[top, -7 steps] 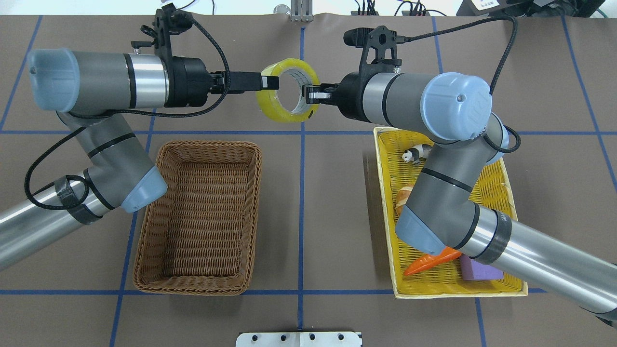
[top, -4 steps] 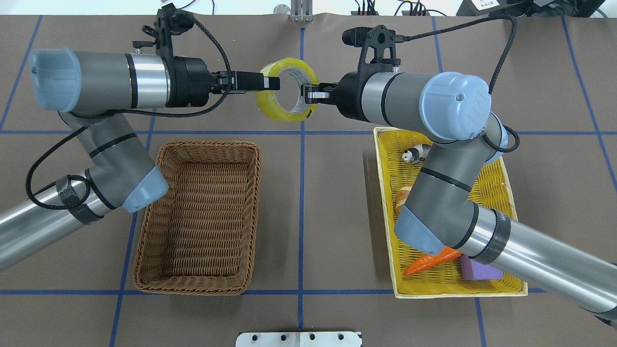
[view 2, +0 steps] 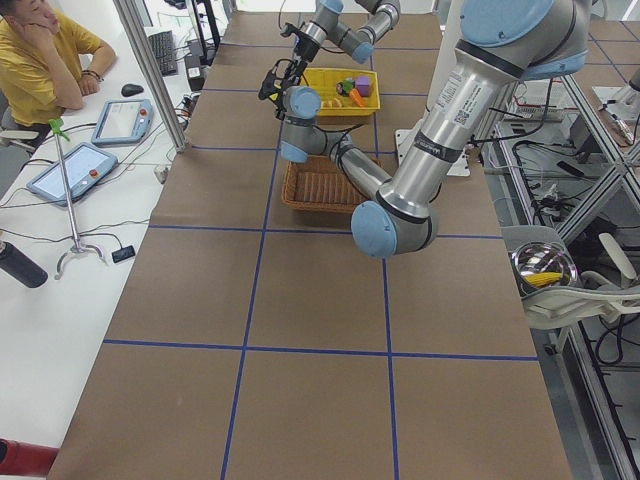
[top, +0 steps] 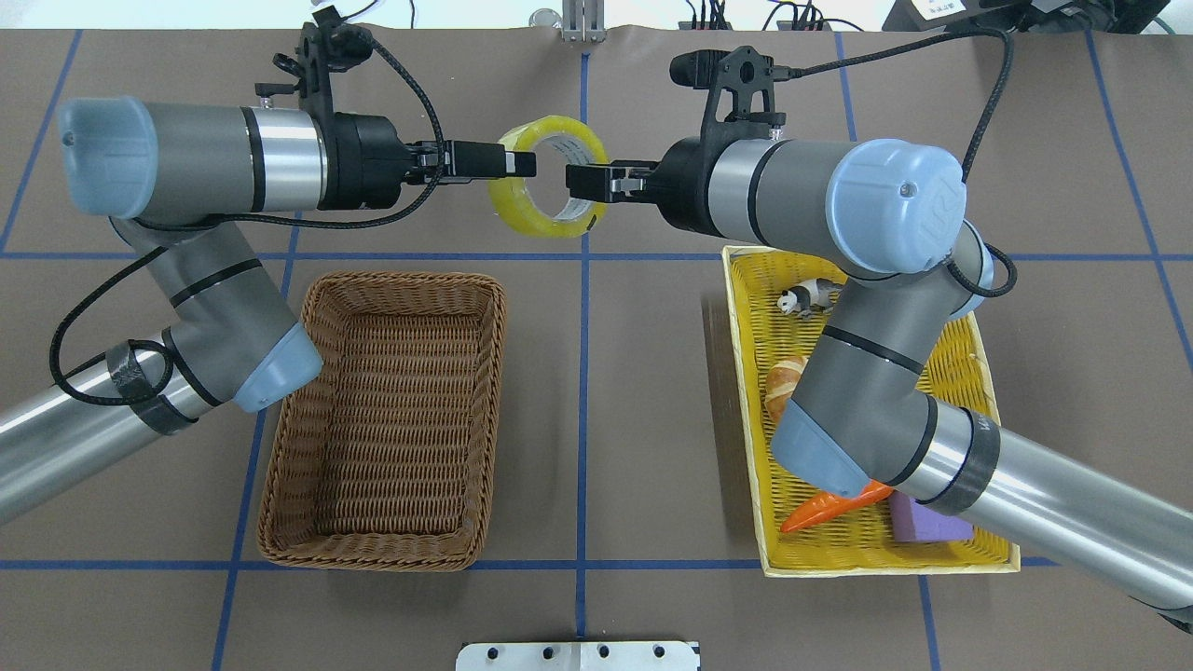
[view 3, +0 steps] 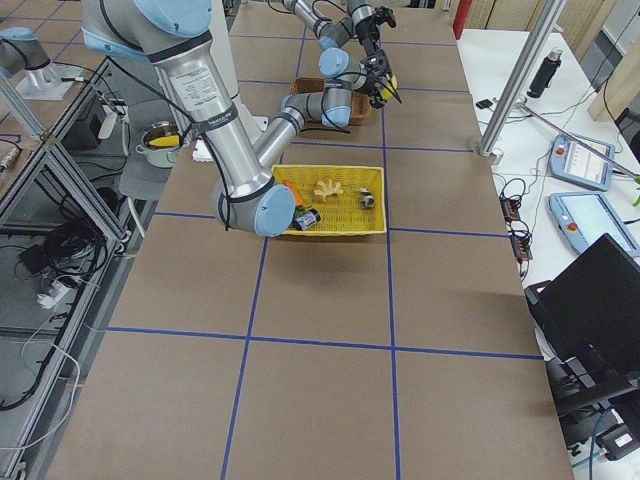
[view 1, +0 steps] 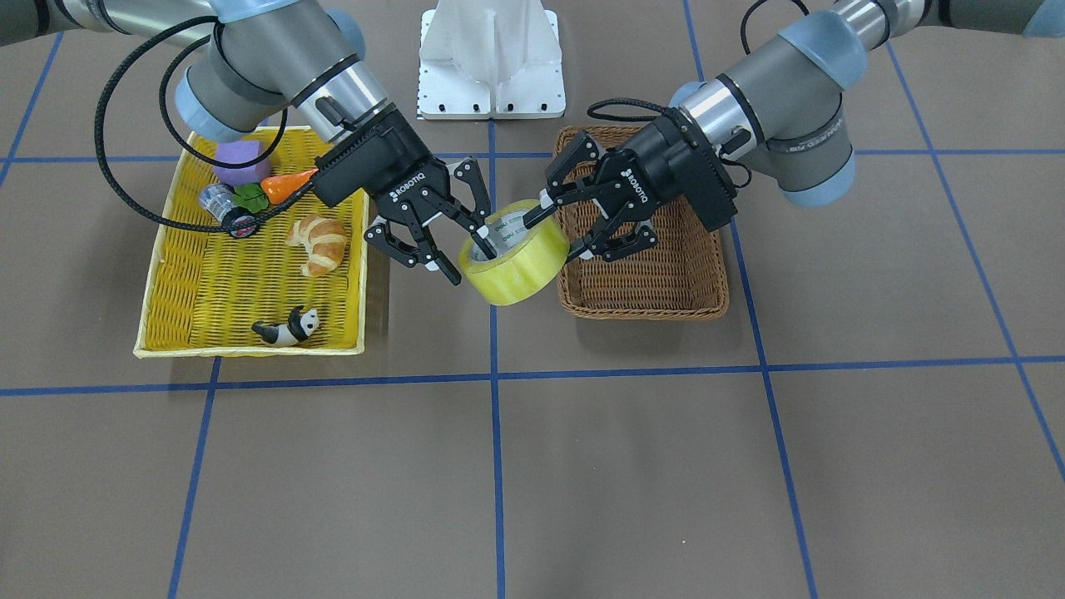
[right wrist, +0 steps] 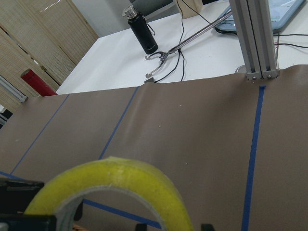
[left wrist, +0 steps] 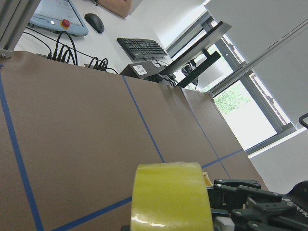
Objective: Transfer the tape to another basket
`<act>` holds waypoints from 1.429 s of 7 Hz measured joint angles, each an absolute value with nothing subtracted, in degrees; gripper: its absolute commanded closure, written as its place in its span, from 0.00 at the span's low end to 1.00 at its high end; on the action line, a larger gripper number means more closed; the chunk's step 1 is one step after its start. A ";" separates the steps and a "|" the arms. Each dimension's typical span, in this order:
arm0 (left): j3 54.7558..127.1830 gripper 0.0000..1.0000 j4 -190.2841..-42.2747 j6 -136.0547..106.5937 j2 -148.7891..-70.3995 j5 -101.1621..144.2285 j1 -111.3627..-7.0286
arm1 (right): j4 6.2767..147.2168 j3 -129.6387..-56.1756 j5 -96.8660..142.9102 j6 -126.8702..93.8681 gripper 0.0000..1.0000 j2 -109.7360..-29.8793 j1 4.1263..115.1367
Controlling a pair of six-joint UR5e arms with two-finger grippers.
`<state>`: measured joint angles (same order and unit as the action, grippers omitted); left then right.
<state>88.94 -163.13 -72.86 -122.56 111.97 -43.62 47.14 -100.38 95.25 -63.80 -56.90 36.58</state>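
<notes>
Over the centre blue line, out past the far ends of both baskets, the tape (view 1: 520,270) hangs clear of the table (view 1: 582,466), ring tilted. Left gripper (view 1: 555,235) clamped on the roll's wall, one finger inside the ring, one outside. Right gripper (view 1: 466,258) astride the opposite wall, jaws spread, outer finger off the roll. Brown wicker basket (view 1: 641,312) on the left arm's side. Yellow basket (view 1: 250,349) opposite: croissant (view 1: 317,243), panda (view 1: 287,329), carrot (view 1: 287,185), purple block (view 1: 237,160), small cylinder (view 1: 225,208).

table (top: 652,373): brown, blue grid | side desk (view 2: 50,310): white | window (left wrist: 236,103): daylight, trees
</notes>
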 measured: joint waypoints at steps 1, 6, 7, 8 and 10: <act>88.86 1.00 -163.15 -72.88 -122.16 111.99 -43.67 | 49.37 -100.89 98.81 -63.84 0.00 -57.17 38.65; 88.71 1.00 -178.69 -106.18 -111.63 112.27 -43.15 | 86.17 -100.28 122.40 -36.66 0.00 -60.26 62.92; 88.61 1.00 -182.36 -109.59 -108.33 112.17 -42.91 | 91.49 -100.11 125.15 -27.34 0.00 -62.23 67.98; 88.47 1.00 -184.55 -110.52 -105.47 112.10 -42.32 | 94.36 -99.83 128.43 -18.22 0.00 -65.47 73.40; 87.72 1.00 -185.56 -108.90 -103.06 111.20 -39.30 | 95.74 -98.60 133.86 -4.42 0.00 -72.81 83.13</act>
